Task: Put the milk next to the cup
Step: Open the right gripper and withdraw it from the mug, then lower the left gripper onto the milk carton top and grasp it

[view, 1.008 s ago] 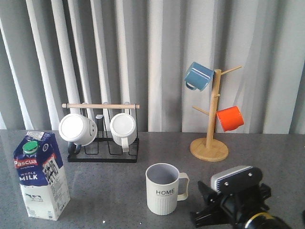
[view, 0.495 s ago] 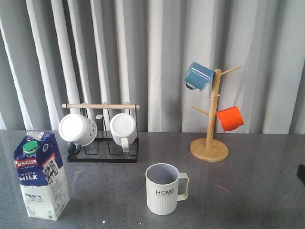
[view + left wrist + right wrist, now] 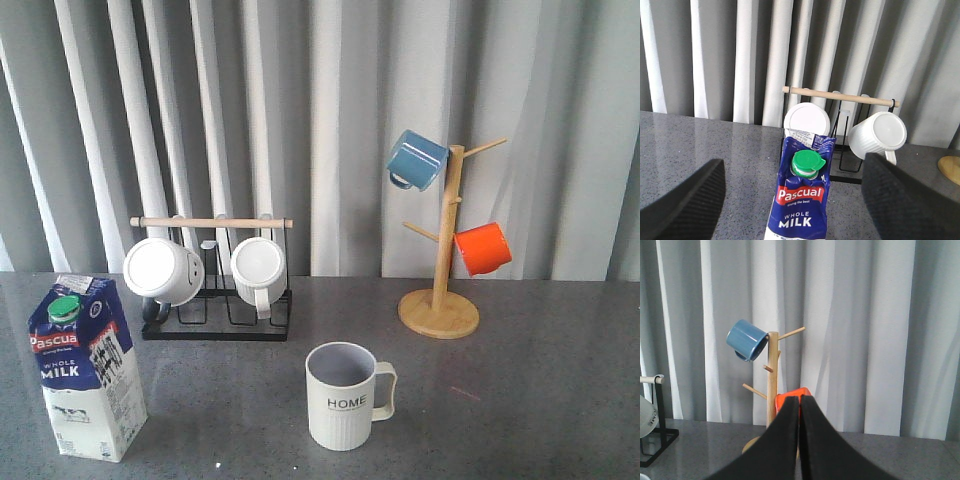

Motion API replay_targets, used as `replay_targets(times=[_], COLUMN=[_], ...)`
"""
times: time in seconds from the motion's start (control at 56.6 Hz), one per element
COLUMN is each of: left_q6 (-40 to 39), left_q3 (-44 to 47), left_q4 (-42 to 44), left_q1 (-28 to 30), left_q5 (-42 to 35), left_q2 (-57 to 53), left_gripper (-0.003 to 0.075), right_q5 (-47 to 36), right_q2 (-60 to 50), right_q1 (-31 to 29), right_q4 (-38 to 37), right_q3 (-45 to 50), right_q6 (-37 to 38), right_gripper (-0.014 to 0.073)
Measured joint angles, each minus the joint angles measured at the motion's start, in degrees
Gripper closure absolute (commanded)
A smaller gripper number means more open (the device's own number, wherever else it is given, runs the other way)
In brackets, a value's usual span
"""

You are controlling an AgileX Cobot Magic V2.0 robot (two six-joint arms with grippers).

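Grey speckled stone makes up the counter (image 3: 540, 400), and on it we see the milk (image 3: 85, 365) standing upright at the front left corner, its green cap (image 3: 65, 308) on the sloped top and the red label facing forward. The cup (image 3: 345, 396) sits near the middle of the front edge, upright, its handle turned toward the right edge. Milk and cup are well apart, with bare counter between them.

Toward the back edge, left of centre, we see a black wire rack (image 3: 215, 300) with a wooden bar, holding two white mugs (image 3: 163, 271) on their sides. Toward the back right stands a wooden mug tree (image 3: 441, 270) carrying a blue mug (image 3: 416, 160) high up and an orange mug (image 3: 482, 249) lower down.

Neither arm shows in the front view. In the left wrist view, we see the left end effector (image 3: 800, 200) with its two dark fingers (image 3: 687, 202) spread wide apart; the milk (image 3: 801, 197) lies between them in that picture, beyond them and touching neither, with the rack (image 3: 850, 155) behind it. In the right wrist view, the right end effector (image 3: 800, 440) has its fingers (image 3: 785, 440) pressed together with nothing between them, and the mug tree (image 3: 772, 380) with its blue mug (image 3: 747, 340) stands beyond; the orange mug (image 3: 790, 397) is partly hidden behind the fingertips.
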Motion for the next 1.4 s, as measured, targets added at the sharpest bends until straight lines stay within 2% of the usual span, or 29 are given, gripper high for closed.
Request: replay_targets(times=[0.442, 0.53, 0.619, 0.654, 0.902, 1.132, 1.397], left_q6=[0.39, 3.37, 3.88, 3.46, 2.99, 2.96, 1.72], left_q3=[0.00, 0.00, -0.62, -1.19, -5.83, -7.53, -7.72], left_q4=[0.19, 1.84, 2.20, 2.20, 2.63, 2.67, 2.77], left_q1=[0.00, 0.00, 0.00, 0.00, -2.27, -5.68, -6.19], left_q5=[-0.55, -2.23, -2.79, -2.73, -3.61, -11.10, -17.24], left_q2=[0.00, 0.00, 0.52, 1.05, 11.68, 21.79, 29.83], left_gripper=[0.0181, 0.0127, 0.0009, -0.0015, 0.0003, 0.0005, 0.0011], right_q5=[0.20, 0.20, 0.25, 0.25, 0.28, 0.33, 0.33], right_q2=[0.00, 0.00, 0.00, 0.00, 0.00, 0.00, 0.00], right_q1=[0.00, 0.00, 0.00, 0.00, 0.00, 0.00, 0.00], right_q4=[0.00, 0.00, 0.00, 0.00, 0.00, 0.00, 0.00], right_q3=[0.00, 0.00, 0.00, 0.00, 0.00, 0.00, 0.00], right_q6=[0.05, 0.05, 0.05, 0.05, 0.05, 0.05, 0.05], right_gripper=[0.0602, 0.0602, 0.0602, 0.0602, 0.0602, 0.0602, 0.0602])
